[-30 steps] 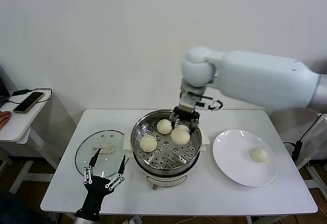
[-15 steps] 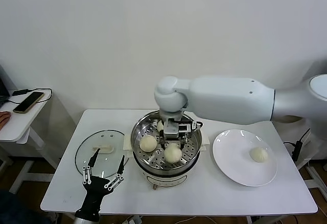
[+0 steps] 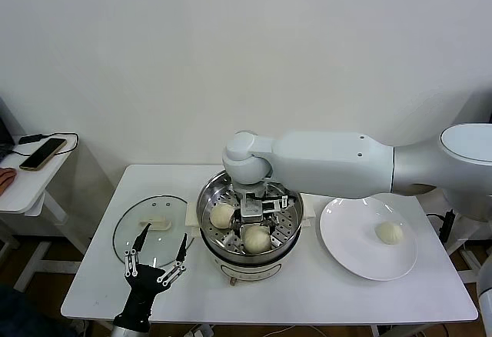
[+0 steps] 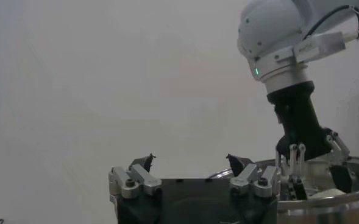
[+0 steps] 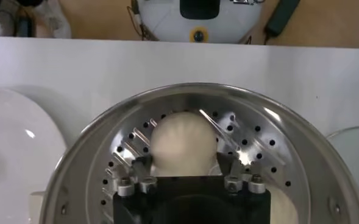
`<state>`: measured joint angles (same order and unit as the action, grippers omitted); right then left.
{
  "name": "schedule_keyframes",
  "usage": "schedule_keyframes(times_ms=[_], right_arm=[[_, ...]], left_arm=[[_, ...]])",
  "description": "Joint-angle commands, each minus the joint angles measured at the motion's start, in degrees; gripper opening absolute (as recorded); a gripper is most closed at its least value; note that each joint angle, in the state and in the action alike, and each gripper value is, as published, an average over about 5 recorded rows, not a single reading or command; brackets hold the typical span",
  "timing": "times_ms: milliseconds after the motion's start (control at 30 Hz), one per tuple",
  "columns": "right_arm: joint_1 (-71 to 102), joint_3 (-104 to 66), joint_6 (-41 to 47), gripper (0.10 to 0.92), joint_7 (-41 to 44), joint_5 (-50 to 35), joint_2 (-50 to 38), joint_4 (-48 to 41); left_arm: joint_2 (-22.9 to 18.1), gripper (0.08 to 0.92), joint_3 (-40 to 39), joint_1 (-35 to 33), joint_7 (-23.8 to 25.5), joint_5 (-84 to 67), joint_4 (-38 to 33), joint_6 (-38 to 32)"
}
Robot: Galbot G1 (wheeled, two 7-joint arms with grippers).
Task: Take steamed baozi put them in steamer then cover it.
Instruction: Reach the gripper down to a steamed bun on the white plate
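The steel steamer (image 3: 286, 248) stands mid-table. My right gripper (image 3: 257, 228) reaches down into it, opening around a cream-white baozi (image 3: 256, 239) that sits low on the perforated tray near the front. In the right wrist view that baozi (image 5: 183, 141) lies between my fingers (image 5: 140, 164), inside the steamer rim (image 5: 75, 159). A second baozi (image 3: 222, 215) rests on the tray's left; any third is hidden by the arm. One baozi (image 3: 390, 232) lies on the white plate (image 3: 350, 252). My left gripper (image 3: 157, 263) is parked, open and empty, at the front left.
The glass lid (image 3: 134, 237) with a cream handle (image 3: 159, 224) lies flat left of the steamer, just beyond my left gripper (image 4: 191, 161). A side table with a phone (image 3: 42, 153) stands far left. The right arm spans above the steamer and plate.
My right gripper carried the baozi from the far side of the steamer to the near side and lowered it onto the tray. The left arm has not moved.
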<state>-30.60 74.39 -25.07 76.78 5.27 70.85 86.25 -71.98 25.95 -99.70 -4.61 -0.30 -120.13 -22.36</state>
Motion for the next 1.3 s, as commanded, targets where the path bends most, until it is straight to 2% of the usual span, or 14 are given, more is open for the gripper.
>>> schedule_keyframes(times_ms=[33, 167, 267, 467, 633, 900, 1300], right_arm=[[-1.23, -6.48, 0.45, 0.819, 1.21, 0.57, -4.97, 0.25], [-3.46, -12.64, 5.87, 0.822, 6.04, -2.21, -13.31, -1.79], [-3.89, -16.13, 10.8, 0.823, 8.41, -4.12, -19.74, -7.78], [-0.51, -18.19, 15.07, 0.823, 8.15, -5.32, -27.88, -23.52], [6.12, -17.56, 17.1, 0.823, 5.69, -5.16, -32.19, -31.93], [18.73, -21.47, 18.74, 0.823, 0.75, -1.77, -34.9, -37.92], [28.96, -27.34, 19.52, 0.823, -4.35, 0.36, -33.42, -39.27]], left_arm=[[-0.01, 0.823, -0.15, 0.1, -0.01, 0.02, -0.01, 0.16], [-0.01, 0.823, -0.23, 0.26, -0.01, 0.04, -0.16, 0.35], [0.11, 0.823, -0.24, 0.41, -0.01, 0.07, -0.03, 0.39], [0.35, 0.823, -0.51, 0.62, 0.0, 0.13, -0.07, 0.38], [0.35, 0.823, -0.63, 0.71, -0.02, 0.15, -0.18, 0.32], [0.23, 0.823, -0.5, 0.56, -0.08, 0.22, -0.36, 0.48], [0.12, 0.823, -0.55, 0.55, -0.16, 0.38, -0.17, 0.62]])
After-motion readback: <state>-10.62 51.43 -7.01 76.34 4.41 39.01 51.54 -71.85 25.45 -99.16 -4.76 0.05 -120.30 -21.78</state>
